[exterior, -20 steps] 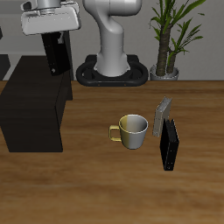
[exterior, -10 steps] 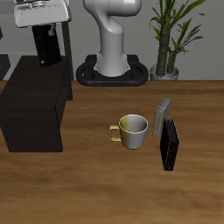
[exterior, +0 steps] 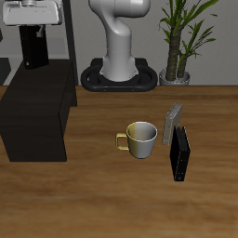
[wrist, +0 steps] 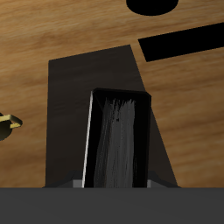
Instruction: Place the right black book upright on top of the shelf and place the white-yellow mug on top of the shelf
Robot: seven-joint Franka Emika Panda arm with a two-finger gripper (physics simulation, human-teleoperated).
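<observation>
My gripper (exterior: 35, 37) is shut on the right black book (exterior: 34, 52), which hangs upright over the back end of the shelf (exterior: 37, 107). From the wrist view the book (wrist: 118, 140) points straight down at the shelf's dark flat top (wrist: 70, 87), with a gap between them. The white-yellow mug (exterior: 141, 139) stands upright on the table in front of the robot base, apart from the shelf, its yellow handle turned toward the shelf. The handle and part of the mug's body show in the wrist view.
A second black book (exterior: 178, 154) stands upright beyond the mug, with a grey book (exterior: 172, 123) leaning just behind it. The robot base (exterior: 119, 65) and a potted plant (exterior: 181, 37) are at the table's back.
The gripper has carried the book sideways, away from the mug and toward the shelf's far back end. The mug and the other books have not moved.
</observation>
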